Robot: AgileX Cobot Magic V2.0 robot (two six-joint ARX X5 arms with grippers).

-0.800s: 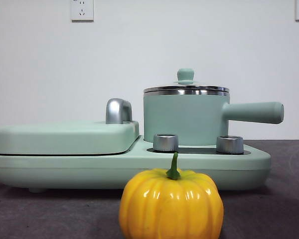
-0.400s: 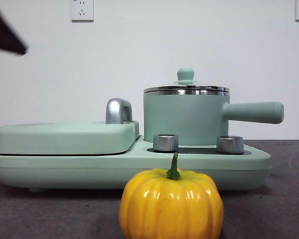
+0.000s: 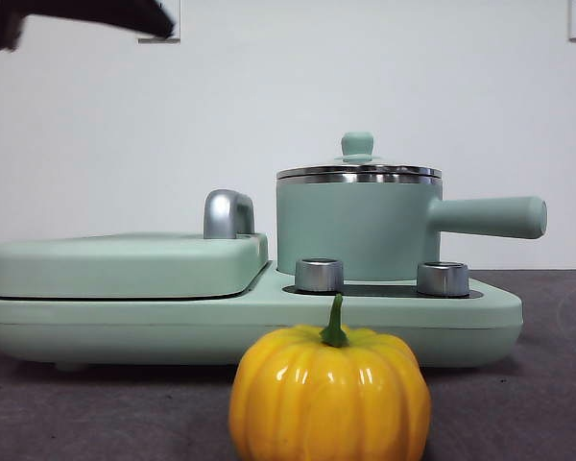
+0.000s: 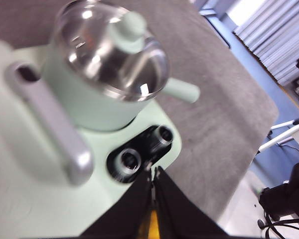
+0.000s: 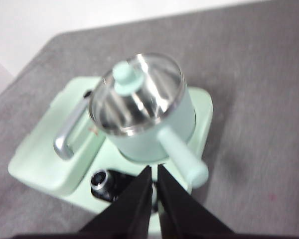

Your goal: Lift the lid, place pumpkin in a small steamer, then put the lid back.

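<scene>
Glass lid (image 3: 358, 170), centre-right of frame w/ pumpkin (image 3: 330, 394) below, sits on small steamer (image 3: 357, 229); likely fragile, slick, best pinched at knob; left gripper (image 4: 154, 174) & right gripper (image 5: 154, 172) both closed, empty.

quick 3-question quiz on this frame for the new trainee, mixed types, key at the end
1. True or false: the lid sits on the steamer.
2. Where is the pumpkin? A) inside the steamer B) on the table in front of the cooker C) held by a gripper
3. Fill in: in the wrist views, the jaws of the left gripper and the right gripper are both ____.

Key:
1. True. The steel rim rests on the pot and the knob is on top.
2. B. It stands on the grey table, nearest the front camera.
3. Shut. Each pair meets at the tips with nothing between them.
</scene>
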